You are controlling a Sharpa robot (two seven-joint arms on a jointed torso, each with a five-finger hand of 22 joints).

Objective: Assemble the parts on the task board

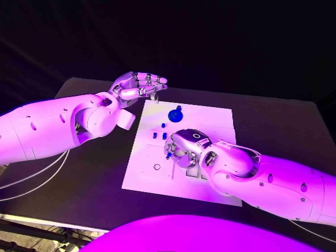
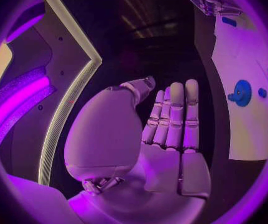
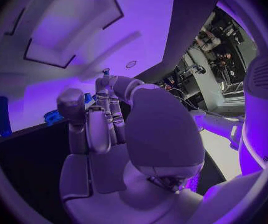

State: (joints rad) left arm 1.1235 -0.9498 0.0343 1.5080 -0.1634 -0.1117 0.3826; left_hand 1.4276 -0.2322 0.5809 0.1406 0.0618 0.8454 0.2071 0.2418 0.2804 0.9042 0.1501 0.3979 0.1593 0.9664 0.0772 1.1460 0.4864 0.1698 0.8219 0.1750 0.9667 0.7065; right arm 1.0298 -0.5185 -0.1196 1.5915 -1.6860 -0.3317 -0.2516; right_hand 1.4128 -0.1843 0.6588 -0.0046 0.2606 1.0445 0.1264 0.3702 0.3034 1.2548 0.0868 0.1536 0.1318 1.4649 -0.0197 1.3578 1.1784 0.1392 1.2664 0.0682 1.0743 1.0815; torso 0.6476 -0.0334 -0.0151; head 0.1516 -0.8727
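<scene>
Head view, from the left: the left hand (image 1: 140,84) hovers off the task board's (image 1: 213,118) far left corner, empty, fingers straight and close together. A round blue part (image 1: 175,114) lies near the board's far edge, small blue parts (image 1: 158,135) just beside the right hand (image 1: 185,149), which is lowered mid-board; whether it grips anything I cannot tell.

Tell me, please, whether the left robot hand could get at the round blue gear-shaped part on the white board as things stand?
Probably yes: the left robot hand holds nothing, and the round blue gear-shaped part lies uncovered on the white board.
</scene>
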